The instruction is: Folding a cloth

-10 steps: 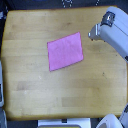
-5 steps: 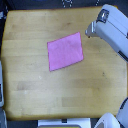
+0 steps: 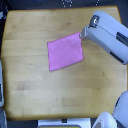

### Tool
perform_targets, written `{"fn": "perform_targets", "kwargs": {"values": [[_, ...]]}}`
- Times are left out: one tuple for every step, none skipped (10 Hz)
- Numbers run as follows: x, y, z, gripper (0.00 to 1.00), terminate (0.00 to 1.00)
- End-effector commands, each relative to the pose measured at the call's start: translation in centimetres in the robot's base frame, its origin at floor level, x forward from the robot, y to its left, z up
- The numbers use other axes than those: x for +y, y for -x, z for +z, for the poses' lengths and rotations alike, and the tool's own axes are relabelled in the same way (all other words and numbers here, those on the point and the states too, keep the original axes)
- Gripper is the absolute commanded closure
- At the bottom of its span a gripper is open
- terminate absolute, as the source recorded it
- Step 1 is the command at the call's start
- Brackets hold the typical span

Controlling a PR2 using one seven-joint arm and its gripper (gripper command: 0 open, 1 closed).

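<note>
End effector [image 3: 83, 36]: located at the tip of the grey-white arm [image 3: 110, 37] that enters from the exterior view's right. It sits at the upper right corner of the cloth [image 3: 65, 52]. Whether its fingers are apart, together or clamped on the fabric cannot be told; the tip is small and blurred, and contact with the corner cannot be confirmed.

Cloth: thin, plain pink-magenta fabric, four-sided with soft corners, no pattern. It lies flat and unfolded on the table [image 3: 30, 95], a little above and right of centre. It is turned at a slant to the table edges: the top edge rises toward the exterior view's right, ending at the corner by the end effector. The shape is near square, so no clear long axis is evident.

Table: light wooden top with visible grain and rounded corners, filling most of the view. Dark floor shows beyond its edges. Pale rounded robot parts [image 3: 122, 107] appear at the lower right.
</note>
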Motion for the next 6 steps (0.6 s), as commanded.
{"fn": "perform_targets", "kwargs": {"values": [[5.0,1.3,-4.9,0.00,0.00],[6.4,1.0,-5.4,0.00,0.00],[7.0,1.1,-5.9,0.00,0.00],[7.1,1.6,-6.5,0.00,0.00],[7.4,2.1,-7.0,0.00,0.00],[7.7,2.4,-7.6,0.00,0.00]]}}
